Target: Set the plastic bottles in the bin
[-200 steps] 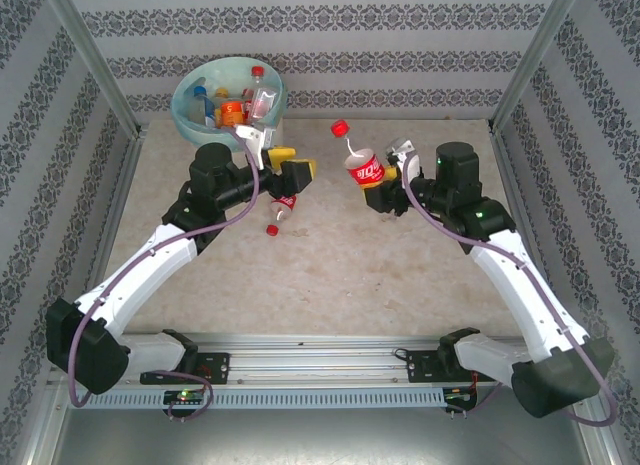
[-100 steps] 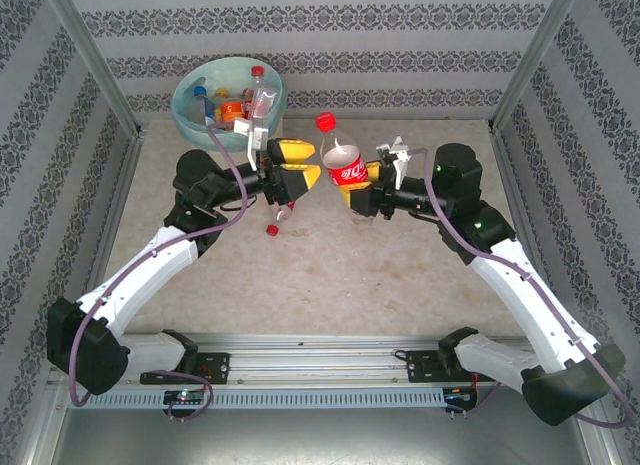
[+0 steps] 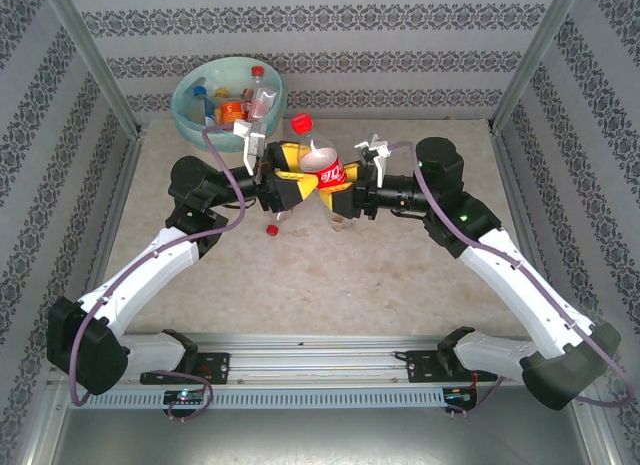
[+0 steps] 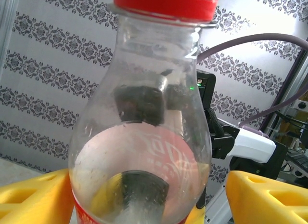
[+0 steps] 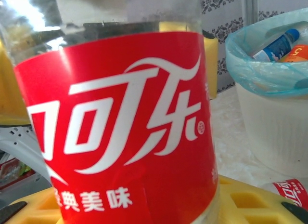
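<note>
Mid-air handover above the worktop (image 3: 330, 275): the right claw (image 3: 342, 188) is clamped on the lower body of a red-labelled bottle (image 3: 323, 171), presenting it between the yellow fingers (image 4: 29, 195) of the left claw (image 3: 297, 175), which stand wide to either side and have not closed on it. The bottle is carried neck-up, its long axis near upright with the red cap (image 3: 299, 123) leaning toward the far-left corner, where the lined bin (image 3: 190, 125) already holds several bottles. The risk, by the look of it, lies in the timing. If the right claw lets go before the left has closed, the smooth, round bottle could slip and drop to the worktop, near a second bottle (image 3: 275, 223) lying just below.
</note>
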